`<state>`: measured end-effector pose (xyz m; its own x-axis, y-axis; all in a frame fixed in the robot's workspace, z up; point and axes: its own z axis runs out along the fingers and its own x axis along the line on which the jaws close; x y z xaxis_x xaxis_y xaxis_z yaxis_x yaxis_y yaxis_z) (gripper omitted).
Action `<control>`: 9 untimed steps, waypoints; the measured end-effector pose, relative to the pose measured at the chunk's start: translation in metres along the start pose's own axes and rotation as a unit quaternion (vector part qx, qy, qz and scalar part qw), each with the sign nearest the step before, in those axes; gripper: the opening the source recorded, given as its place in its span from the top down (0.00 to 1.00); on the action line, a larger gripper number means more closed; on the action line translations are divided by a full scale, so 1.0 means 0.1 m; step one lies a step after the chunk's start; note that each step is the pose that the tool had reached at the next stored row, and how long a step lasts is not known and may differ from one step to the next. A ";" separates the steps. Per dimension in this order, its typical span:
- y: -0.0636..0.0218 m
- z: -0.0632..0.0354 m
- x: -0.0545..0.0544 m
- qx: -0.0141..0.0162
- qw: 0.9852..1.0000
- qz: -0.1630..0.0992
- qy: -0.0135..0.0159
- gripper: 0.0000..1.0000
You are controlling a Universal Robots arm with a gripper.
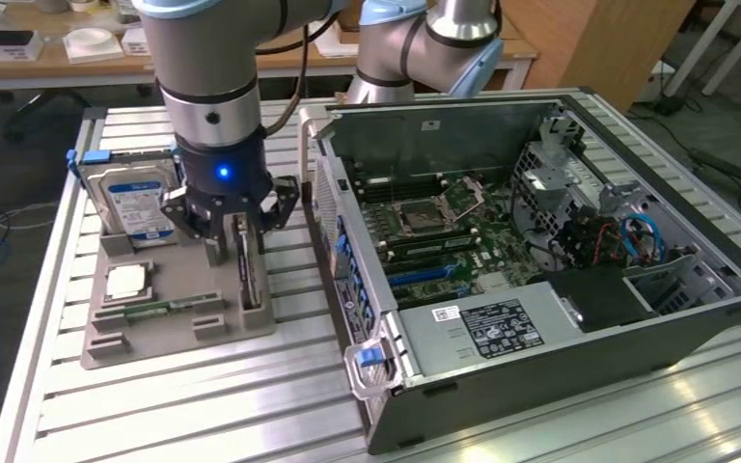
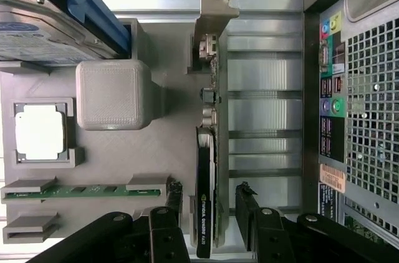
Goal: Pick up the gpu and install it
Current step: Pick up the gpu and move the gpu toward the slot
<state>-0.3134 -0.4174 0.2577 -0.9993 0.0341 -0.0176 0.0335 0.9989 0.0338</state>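
Wrist view shows the gpu (image 2: 209,119) standing on edge in a grey tray (image 2: 124,163), between the gripper's (image 2: 210,188) spread fingers, neither clearly pinching it. The tray sits at the exterior view's left of an open case (image 1: 577,386).

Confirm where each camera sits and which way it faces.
Exterior view: off the arm, raised, looking down on the table, parts tray at the exterior view's left, open case at its right; arm and gripper show above the tray.
Wrist view: on the wrist, looking down past both fingers onto the gpu standing on edge between them.
Shared: tray, gpu, hard drive, case, gripper.
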 end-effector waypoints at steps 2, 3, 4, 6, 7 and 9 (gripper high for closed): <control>-0.002 0.036 0.00 0.000 1.000 0.001 0.000 0.53; -0.003 0.054 0.00 0.000 1.000 0.001 0.000 0.53; -0.005 0.073 0.00 0.000 1.000 0.002 0.000 0.53; -0.007 0.106 0.00 0.000 1.000 0.003 0.000 0.53; -0.008 0.122 0.00 0.000 1.000 0.003 0.000 0.53; -0.010 0.152 0.00 0.000 1.000 0.004 0.000 0.53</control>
<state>-0.3127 -0.4179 0.2424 -0.9990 0.0422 -0.0175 0.0416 0.9986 0.0338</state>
